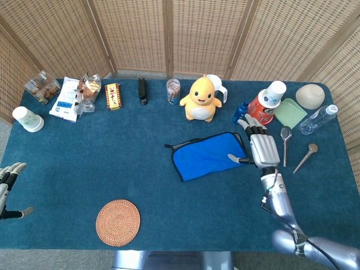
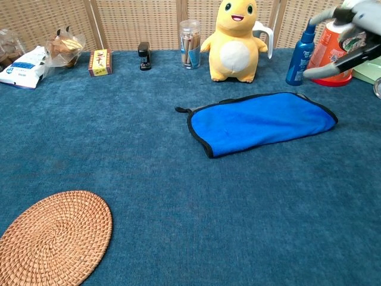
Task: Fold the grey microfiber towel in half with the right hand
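Table [image 1: 84, 169]: blue cloth surface filling most of both views, with woven screens behind it along the top of the frame.
Towel [image 1: 207, 155]: lies flat and already doubled over, right of center in the head view; it reads bright blue with a dark edging, and a small loop sticks out at its left corner.
Right hand [image 1: 262, 149]: sits just past the towel's right edge in the head view, back of the hand up, fingers spread and holding nothing; the thumb points left over the towel's edge. In the chest view it shows at the upper right corner, raised clear of the towel.
Left hand [image 1: 7, 183]: at the left edge of the head view, lower half, only partly in frame; pale fingertips apart, nothing in them.
Woven mat [image 1: 117, 222]: round, lower left of center, well apart from the towel.
Yellow plush toy [image 1: 201, 99]: upright above the towel, near the top center.
Red-and-white container [image 1: 265, 104]: upper right, just above the right hand.
Blue spray bottle [image 2: 303, 44]: upper right of the chest view, beside the red-and-white container.
2 spoons [image 1: 285, 136]: right of the right hand, lying on the table.
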Robot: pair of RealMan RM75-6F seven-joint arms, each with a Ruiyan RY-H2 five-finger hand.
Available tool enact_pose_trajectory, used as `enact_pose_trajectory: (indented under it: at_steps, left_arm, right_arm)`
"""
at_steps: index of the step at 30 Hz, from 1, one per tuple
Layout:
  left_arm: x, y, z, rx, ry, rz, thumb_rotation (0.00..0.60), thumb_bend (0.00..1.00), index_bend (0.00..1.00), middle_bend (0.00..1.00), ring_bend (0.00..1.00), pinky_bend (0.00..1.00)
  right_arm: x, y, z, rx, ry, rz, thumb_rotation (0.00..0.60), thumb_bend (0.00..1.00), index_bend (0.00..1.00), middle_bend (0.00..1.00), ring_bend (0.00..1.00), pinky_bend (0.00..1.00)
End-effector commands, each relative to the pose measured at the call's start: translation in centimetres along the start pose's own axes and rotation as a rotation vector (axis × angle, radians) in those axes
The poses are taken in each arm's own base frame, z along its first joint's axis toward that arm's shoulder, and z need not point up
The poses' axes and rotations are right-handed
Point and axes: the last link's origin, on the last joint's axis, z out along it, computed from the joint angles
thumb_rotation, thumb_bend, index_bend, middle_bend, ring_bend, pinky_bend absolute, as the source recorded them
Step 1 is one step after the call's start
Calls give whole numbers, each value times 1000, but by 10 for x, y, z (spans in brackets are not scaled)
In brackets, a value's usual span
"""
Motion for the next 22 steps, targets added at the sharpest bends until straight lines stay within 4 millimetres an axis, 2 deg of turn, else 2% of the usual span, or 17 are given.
enact_pose_trajectory:
  at_steps: [1, 10, 20, 22]
  left_arm:
    - [0, 0, -1, -3, 11, 3, 600, 102, 0, 0, 0, 0]
    - [0, 5, -6, -15, 28, 23, 600, 102, 0, 0, 0, 0]
    - [3, 7, -11, -11, 73, 34, 600, 103, 0, 0, 0, 0]
    - [2, 7, -11, -10, 73, 36, 600, 103, 0, 0, 0, 0]
  right_arm:
    - [9, 36, -36, 110, 101, -34, 416, 0, 133, 40, 0, 189]
    - [28, 78, -93, 62, 177, -82, 418, 0, 176, 50, 0, 198]
    - [46, 95, -122, 36, 230, -88, 421, 0, 210, 44, 0, 191]
    - [48, 99, -126, 26, 225, -87, 441, 0, 213, 40, 0, 186]
